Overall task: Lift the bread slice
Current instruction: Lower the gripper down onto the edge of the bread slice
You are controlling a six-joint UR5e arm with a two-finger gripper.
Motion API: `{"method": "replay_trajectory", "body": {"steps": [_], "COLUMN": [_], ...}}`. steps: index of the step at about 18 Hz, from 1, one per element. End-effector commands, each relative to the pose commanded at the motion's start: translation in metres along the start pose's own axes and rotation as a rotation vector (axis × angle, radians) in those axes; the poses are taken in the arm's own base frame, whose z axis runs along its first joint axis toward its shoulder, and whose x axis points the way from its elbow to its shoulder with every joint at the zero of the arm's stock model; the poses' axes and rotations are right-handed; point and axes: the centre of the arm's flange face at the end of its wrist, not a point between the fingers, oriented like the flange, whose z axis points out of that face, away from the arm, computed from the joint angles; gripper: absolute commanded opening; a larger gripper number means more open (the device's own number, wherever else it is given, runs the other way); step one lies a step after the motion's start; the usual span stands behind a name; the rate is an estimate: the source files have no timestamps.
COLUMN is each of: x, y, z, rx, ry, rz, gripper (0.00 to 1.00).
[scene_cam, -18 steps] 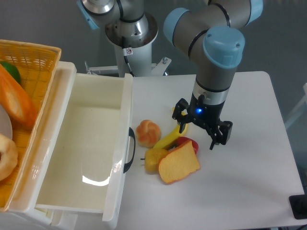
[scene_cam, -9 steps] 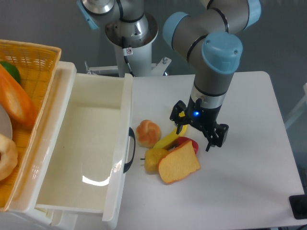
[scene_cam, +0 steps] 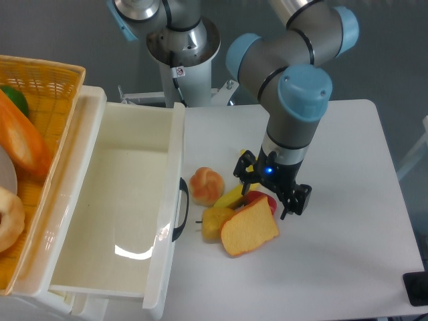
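Observation:
The bread slice [scene_cam: 249, 229] lies tilted on the white table, yellow-orange with a darker crust edge, in a small cluster of toy food. My gripper [scene_cam: 269, 192] hangs open well above and behind the slice, over the cluster's right side. One fingertip points down near the banana, the other at the slice's upper right corner. Nothing is held between the fingers.
A tan bun [scene_cam: 206, 184], a yellow chunk [scene_cam: 215, 223], a banana [scene_cam: 234, 195] and a red piece [scene_cam: 262, 198] crowd the slice's left and back. A white open drawer [scene_cam: 120, 200] with a black handle stands to the left, next to a wicker basket [scene_cam: 37, 87] of food.
The gripper has shifted left and toward the front, closing in over the food cluster near the bread slice. It stays open. The food has not moved.

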Motion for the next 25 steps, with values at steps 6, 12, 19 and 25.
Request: {"method": "replay_trajectory", "body": {"steps": [6,12,19,25], "x": [0.009,0.013,0.012,0.014], "y": [-0.005,-0.009,-0.011,-0.010], "z": [0.026,0.052,0.078,0.095], "rx": [-0.103,-0.141,-0.151,-0.195], "ry": [0.016,0.042,0.077,0.099], "rz": [0.072,0.092,0.191,0.262], "gripper": [1.00,1.00,1.00,1.00]}}
